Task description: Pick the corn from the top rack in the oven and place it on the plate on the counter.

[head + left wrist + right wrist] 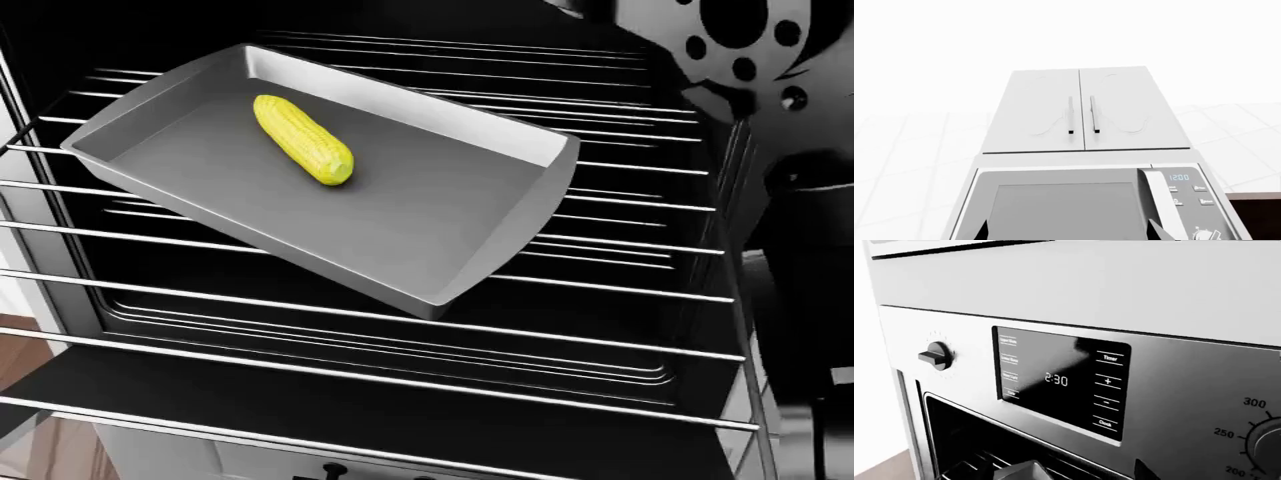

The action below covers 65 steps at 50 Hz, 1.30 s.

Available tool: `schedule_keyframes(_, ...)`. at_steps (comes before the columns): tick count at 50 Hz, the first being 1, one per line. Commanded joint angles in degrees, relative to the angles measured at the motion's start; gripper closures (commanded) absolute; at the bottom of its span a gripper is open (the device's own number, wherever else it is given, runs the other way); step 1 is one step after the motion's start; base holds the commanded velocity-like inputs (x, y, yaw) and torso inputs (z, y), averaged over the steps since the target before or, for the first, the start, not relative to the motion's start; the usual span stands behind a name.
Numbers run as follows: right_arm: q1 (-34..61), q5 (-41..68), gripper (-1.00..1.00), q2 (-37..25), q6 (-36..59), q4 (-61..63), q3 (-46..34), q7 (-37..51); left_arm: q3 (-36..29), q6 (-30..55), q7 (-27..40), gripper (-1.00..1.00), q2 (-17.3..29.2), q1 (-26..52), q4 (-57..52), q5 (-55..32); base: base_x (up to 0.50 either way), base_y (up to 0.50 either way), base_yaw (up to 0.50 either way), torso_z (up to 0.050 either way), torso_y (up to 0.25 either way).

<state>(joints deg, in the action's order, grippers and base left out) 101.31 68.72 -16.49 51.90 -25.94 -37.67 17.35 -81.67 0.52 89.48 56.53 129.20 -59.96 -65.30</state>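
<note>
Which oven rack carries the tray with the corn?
The top rack. The grey baking tray sits on it at an angle, the corn inside. The wire rack below is bare.

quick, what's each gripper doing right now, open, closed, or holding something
Left gripper: only dark fingertips show at the left wrist view's edge; open or closed cannot be told.
Right gripper: not clearly in view. The corn lies untouched in the baking tray.

This is a home kitchen. An oven (1074, 390) with a clock panel (1061, 382), knob (937, 356) and wire racks (400, 320) stands open, a tray (334, 190) with corn (303, 139) on its rack. White wall cabinets (1084, 111) hang above a microwave (1087, 205), against a tiled wall (901, 150).
</note>
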Motion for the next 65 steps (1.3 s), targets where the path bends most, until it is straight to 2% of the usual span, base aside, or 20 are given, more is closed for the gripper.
schedule_keyframes(1,-4.5,-1.8,-1.00,2.1,-0.9,-6.1,-2.6,-2.9,-1.4,-0.8,0.5,-1.00,-0.2,1.3,0.0,-0.2,0.00,0.00,0.00,0.000,0.000)
schedule_keyframes(11,-4.3,-5.3,-1.00,5.5,-3.3,-13.7,-6.0,-7.7,1.1,0.6,0.5,-1.00,-1.1,0.2,0.0,-1.0,0.00,0.00,0.00,0.000,0.000)
schedule_keyframes(16,-3.2,-8.7,-1.00,8.9,-4.6,-18.8,-10.3,-14.4,2.5,1.2,0.5,-1.00,-1.5,-0.9,0.0,-1.0,0.00,0.00,0.00,0.000,0.000)
schedule_keyframes(22,-0.2,-13.0,-1.00,16.4,-9.9,-32.2,-16.2,-24.6,0.6,-0.3,0.5,-1.00,-0.4,-1.3,0.0,0.7,0.00,0.00,0.00,0.000,0.000)
schedule_keyframes(31,1.9,12.2,-1.00,16.5,-19.6,-35.3,-42.3,-22.2,-2.3,-2.2,0.5,-1.00,1.0,-1.4,0.0,2.7,0.00,0.00,0.00,0.000,0.000)
schedule_keyframes(36,1.9,19.4,-1.00,16.5,-22.0,-36.3,-49.8,-21.6,-3.8,-3.1,0.5,-1.00,1.6,-0.5,0.0,3.0,0.00,0.00,0.00,0.000,0.000)
schedule_keyframes(49,-0.7,22.8,-1.00,16.5,-23.4,-40.2,-52.4,-20.5,-2.9,-2.3,0.5,-1.00,1.1,-1.8,0.0,3.1,0.00,0.00,0.00,0.000,0.000)
schedule_keyframes(65,-3.2,16.9,-1.00,16.5,-23.8,-37.2,-52.1,-20.8,-5.7,-6.2,0.5,-1.00,3.8,-4.9,0.0,8.4,0.00,0.00,0.00,0.000,0.000)
